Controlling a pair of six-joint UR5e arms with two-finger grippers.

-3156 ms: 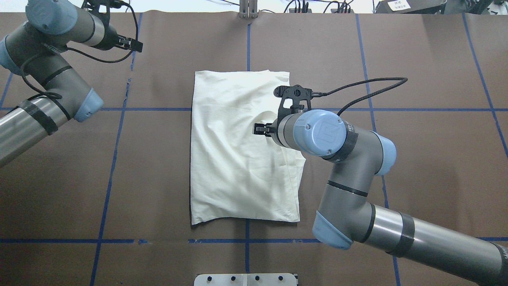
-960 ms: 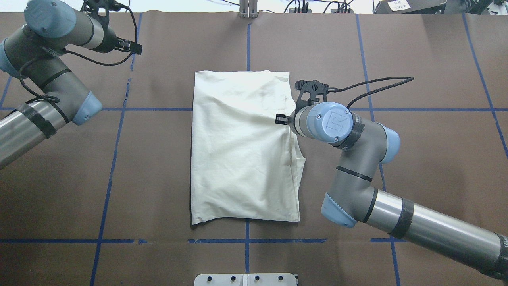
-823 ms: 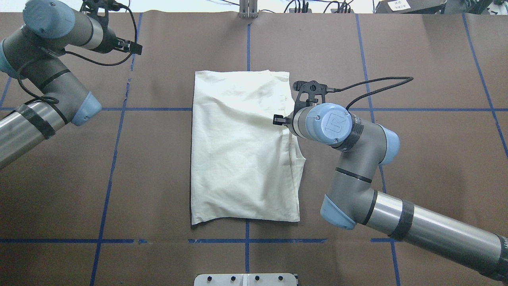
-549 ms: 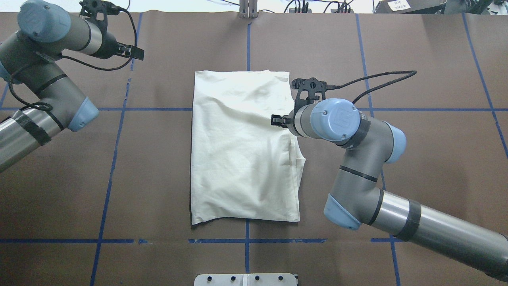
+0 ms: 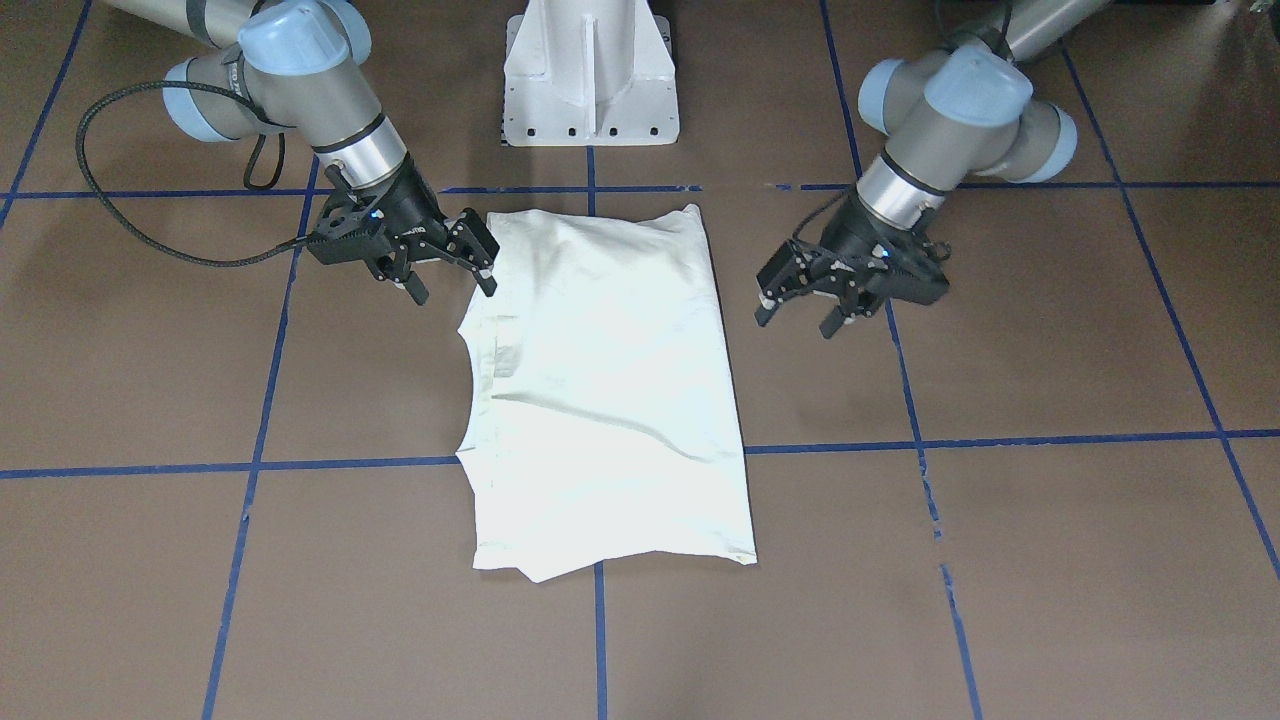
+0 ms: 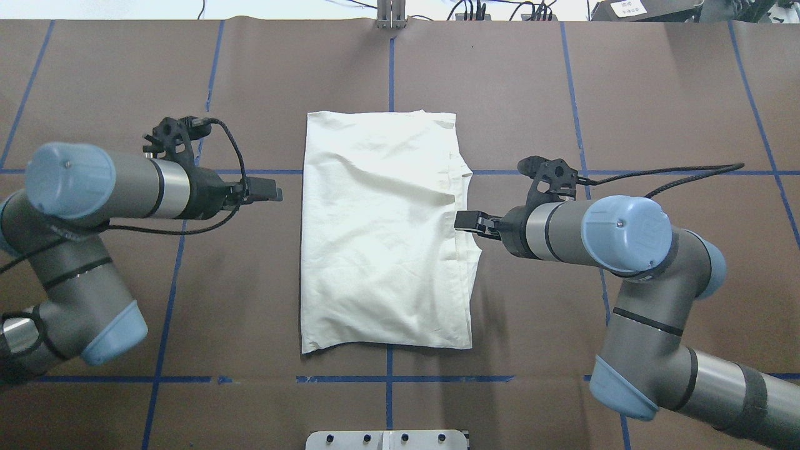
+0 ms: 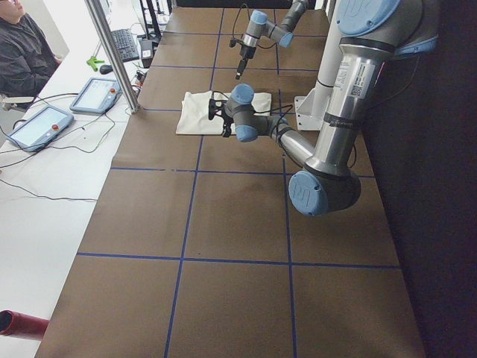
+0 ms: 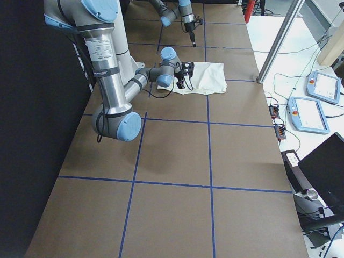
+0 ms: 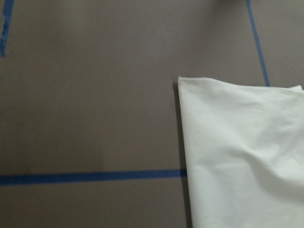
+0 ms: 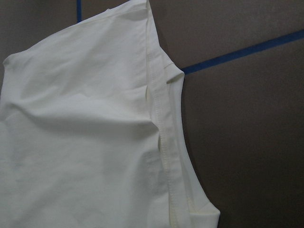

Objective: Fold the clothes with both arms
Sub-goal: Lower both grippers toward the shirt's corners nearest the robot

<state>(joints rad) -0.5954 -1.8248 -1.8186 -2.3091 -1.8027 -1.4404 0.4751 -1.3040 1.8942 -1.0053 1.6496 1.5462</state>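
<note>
In the front-facing view the cream T-shirt (image 5: 610, 400) lies flat in the middle of the bench (image 5: 1000, 560). It is folded to a long rectangle with the plain side up, so no print shows. The right gripper (image 5: 452, 286) stands at one long edge of the shirt with its jaws spread open and holding nothing. One finger overlaps the cloth, but I cannot tell if it touches. The left gripper (image 5: 797, 318) hangs just beside the opposite long edge, apart from the cloth, with its jaws also open and empty. In the overhead view the left gripper (image 6: 265, 189) and the right gripper (image 6: 465, 220) point toward each other across the T-shirt (image 6: 381, 250). I judge they are placed so because each should take one side for the next fold. In the two side views the T-shirt (image 7: 195, 112) (image 8: 209, 78) is small and far, and the jaws cannot be read there. The left wrist view shows a clean folded corner of the T-shirt (image 9: 237, 156) near a blue tape line (image 9: 90, 176), probably the edge that this arm aims at. The right wrist view shows the seamed edge (image 10: 159, 123) with several layers lying loose. A grip there likely has to catch all layers, otherwise the fold may open.
</note>
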